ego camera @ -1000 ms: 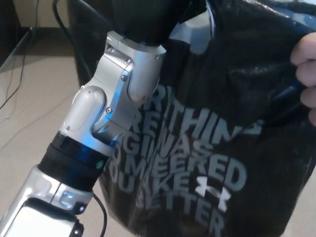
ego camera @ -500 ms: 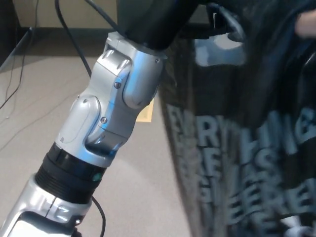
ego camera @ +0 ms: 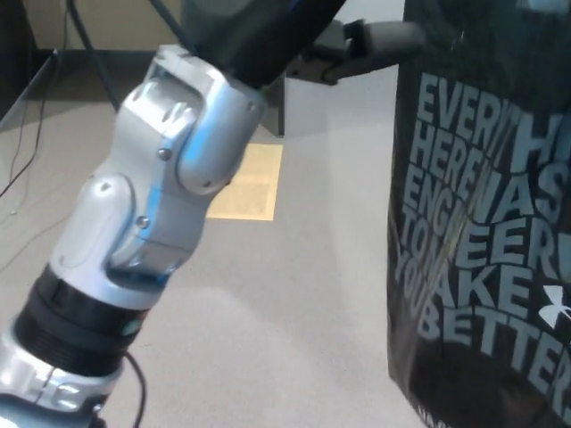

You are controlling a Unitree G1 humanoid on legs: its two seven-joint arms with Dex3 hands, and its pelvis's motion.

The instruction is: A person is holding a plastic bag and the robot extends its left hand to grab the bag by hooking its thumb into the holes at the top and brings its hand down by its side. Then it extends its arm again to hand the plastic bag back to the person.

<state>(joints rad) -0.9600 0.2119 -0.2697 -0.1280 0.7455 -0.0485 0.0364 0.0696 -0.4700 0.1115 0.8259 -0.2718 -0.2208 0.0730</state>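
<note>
Now the bag [ego camera: 482, 232] is off the left robot hand [ego camera: 357, 49], thumb out of its top, keep wrist level & move slow so it doesn't slip.

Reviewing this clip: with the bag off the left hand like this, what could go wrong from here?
The plastic bag seems to hang from just one slim part of the left hand at its top edge, so it might slip off during a swing. The person's hand supporting it is out of view, and a slip would likely drop it onto the floor.
</note>
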